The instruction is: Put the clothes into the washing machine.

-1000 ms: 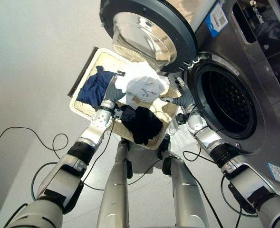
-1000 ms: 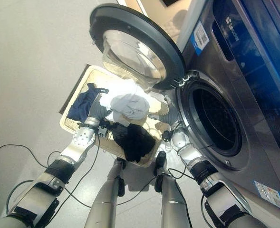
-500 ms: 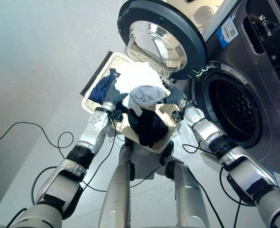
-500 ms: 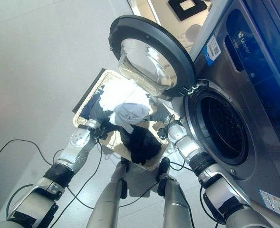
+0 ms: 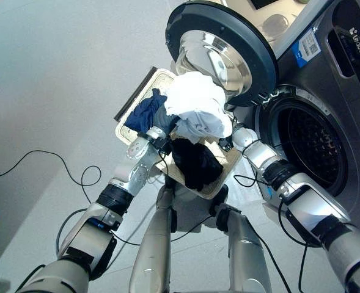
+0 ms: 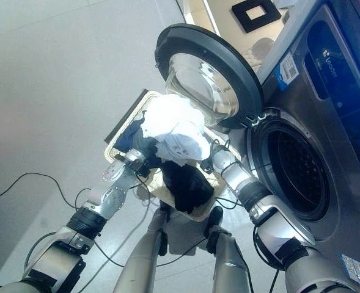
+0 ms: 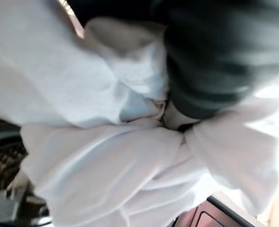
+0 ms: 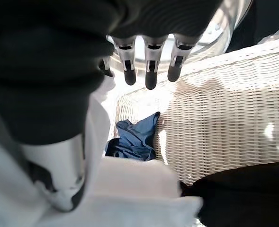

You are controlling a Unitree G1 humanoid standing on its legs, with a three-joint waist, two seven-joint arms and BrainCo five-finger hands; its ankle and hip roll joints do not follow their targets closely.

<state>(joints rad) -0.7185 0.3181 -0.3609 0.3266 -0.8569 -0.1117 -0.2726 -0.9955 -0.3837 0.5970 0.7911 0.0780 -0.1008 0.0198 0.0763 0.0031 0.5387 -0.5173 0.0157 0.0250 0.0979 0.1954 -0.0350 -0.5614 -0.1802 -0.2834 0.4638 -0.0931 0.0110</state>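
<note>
White bundle lifted, not yet in the drum

The white clothes (image 5: 197, 110) hang above the wicker basket (image 8: 224, 118), left hand (image 7: 210, 61) buried in cloth, fingers unreadable; right hand (image 8: 148, 66) fingers straight beneath. Loose folds could slip or snag the open door (image 5: 219, 49).

A pale grey, smooth floor (image 5: 57, 73) is seen, on which a rectangular cream wicker laundry basket (image 5: 131, 119) is set just beside a dark grey front-loading washing machine (image 5: 345, 110), whose round door is swung open.
</note>
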